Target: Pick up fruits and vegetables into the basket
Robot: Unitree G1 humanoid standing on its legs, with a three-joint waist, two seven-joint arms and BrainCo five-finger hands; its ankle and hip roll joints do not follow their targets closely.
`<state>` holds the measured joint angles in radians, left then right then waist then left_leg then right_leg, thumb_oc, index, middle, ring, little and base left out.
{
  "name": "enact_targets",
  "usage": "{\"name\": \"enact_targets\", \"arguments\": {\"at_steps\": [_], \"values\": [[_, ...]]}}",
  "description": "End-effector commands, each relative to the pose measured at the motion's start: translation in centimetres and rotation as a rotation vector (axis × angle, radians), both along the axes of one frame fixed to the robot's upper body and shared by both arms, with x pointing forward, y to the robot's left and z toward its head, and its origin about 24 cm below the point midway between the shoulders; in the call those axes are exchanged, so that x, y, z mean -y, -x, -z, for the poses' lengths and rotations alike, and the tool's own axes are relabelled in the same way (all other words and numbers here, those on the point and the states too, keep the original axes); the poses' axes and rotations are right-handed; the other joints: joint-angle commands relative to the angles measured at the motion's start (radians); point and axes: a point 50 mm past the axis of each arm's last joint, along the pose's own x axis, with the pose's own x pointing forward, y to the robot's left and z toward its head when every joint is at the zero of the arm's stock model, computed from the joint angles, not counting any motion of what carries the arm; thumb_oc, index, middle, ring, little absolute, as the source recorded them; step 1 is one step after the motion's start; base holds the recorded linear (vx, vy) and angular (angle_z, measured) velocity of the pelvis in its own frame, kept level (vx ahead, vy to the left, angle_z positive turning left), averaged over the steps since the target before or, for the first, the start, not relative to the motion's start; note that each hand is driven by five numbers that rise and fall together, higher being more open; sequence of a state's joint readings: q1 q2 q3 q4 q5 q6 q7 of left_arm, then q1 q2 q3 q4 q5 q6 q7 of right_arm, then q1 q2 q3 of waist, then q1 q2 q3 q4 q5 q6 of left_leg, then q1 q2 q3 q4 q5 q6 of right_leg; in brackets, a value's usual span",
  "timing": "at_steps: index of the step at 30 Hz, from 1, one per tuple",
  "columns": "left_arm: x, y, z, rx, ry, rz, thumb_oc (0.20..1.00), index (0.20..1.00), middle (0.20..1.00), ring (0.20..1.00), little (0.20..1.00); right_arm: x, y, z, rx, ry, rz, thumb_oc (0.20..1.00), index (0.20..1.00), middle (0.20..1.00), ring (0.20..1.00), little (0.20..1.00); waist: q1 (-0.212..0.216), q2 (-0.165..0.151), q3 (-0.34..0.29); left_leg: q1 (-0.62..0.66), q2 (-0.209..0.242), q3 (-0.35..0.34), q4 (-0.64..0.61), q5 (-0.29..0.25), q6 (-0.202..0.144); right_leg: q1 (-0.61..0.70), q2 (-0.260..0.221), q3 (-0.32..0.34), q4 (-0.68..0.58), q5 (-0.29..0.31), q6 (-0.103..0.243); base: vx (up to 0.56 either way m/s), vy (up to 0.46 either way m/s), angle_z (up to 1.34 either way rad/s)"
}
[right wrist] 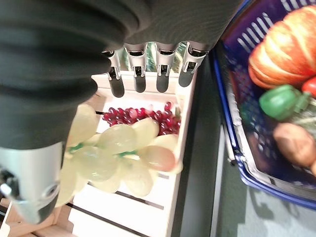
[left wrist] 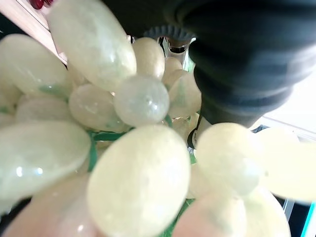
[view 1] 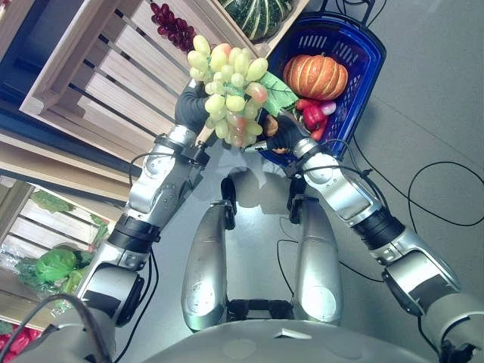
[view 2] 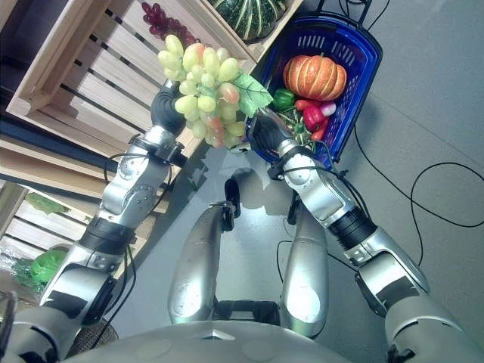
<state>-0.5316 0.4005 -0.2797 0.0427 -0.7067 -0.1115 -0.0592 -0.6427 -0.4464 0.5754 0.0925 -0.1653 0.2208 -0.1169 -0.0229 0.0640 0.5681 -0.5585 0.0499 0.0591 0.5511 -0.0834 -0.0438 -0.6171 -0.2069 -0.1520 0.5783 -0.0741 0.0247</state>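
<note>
My left hand (view 1: 190,108) holds a bunch of pale green grapes (view 1: 227,91) with a green leaf, raised in the air beside the crates; its fingers are curled into the bunch, which shows close up as grapes (left wrist: 138,182) in the left wrist view. Just right of the bunch is my right hand (view 1: 278,130), at the near rim of the blue basket (view 1: 370,60). Its fingers (right wrist: 139,74) are relaxed and hold nothing. The basket holds an orange pumpkin (view 1: 316,76), red peppers (view 1: 314,115) and a green pepper (view 2: 282,99).
A slatted wooden crate (view 1: 83,83) on the left holds dark red grapes (view 1: 172,26). A striped green squash (view 1: 257,15) lies in the crate beyond. Leafy greens (view 1: 57,268) sit in a lower crate at far left. Grey floor lies right of the basket.
</note>
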Motion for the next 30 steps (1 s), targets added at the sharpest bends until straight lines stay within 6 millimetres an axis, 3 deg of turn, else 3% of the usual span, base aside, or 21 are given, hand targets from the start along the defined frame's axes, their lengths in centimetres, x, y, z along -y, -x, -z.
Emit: {"name": "enact_targets", "arguments": {"at_steps": [1,13,22,30], "values": [[1.2,2.0,-3.9,0.221,0.043,0.038,0.200,0.200,0.200,0.200,0.200,-2.0,0.5,-2.1,0.104,-0.056,-0.062,1.000,1.000,1.000,1.000,1.000,0.014,-0.017,-0.048,0.041,-0.052,0.062,-0.041,-0.067,0.054,0.063,0.006,0.025,-0.042,-0.043,0.058,-0.02,-0.031,0.01],[2.8,2.2,-3.8,0.224,0.047,0.049,0.200,0.200,0.200,0.200,0.200,-4.6,1.6,-3.0,0.098,-0.165,-0.216,1.000,1.000,1.000,1.000,1.000,0.026,-0.026,-0.048,0.061,-0.051,0.057,-0.051,-0.069,0.048,0.096,-0.005,0.002,-0.066,-0.042,0.060,-0.02,-0.030,0.02],[5.4,2.9,-2.8,0.084,0.185,0.255,0.200,0.200,0.200,0.200,0.200,-6.1,2.1,-1.9,-0.002,-0.258,-0.295,1.000,1.000,1.000,1.000,1.000,0.031,-0.028,-0.048,0.057,-0.055,0.056,-0.056,-0.065,0.050,0.098,-0.012,-0.012,-0.076,-0.035,0.060,-0.01,-0.005,0.02],[8.1,3.9,-2.3,-0.023,0.282,0.434,0.200,0.200,0.200,0.200,0.200,-7.6,2.8,-2.6,-0.019,-0.325,-0.394,1.000,1.000,1.000,1.000,1.000,0.034,-0.033,-0.048,0.053,-0.061,0.058,-0.065,-0.061,0.056,0.098,-0.013,-0.021,-0.088,-0.025,0.061,-0.01,-0.005,0.02]]}}
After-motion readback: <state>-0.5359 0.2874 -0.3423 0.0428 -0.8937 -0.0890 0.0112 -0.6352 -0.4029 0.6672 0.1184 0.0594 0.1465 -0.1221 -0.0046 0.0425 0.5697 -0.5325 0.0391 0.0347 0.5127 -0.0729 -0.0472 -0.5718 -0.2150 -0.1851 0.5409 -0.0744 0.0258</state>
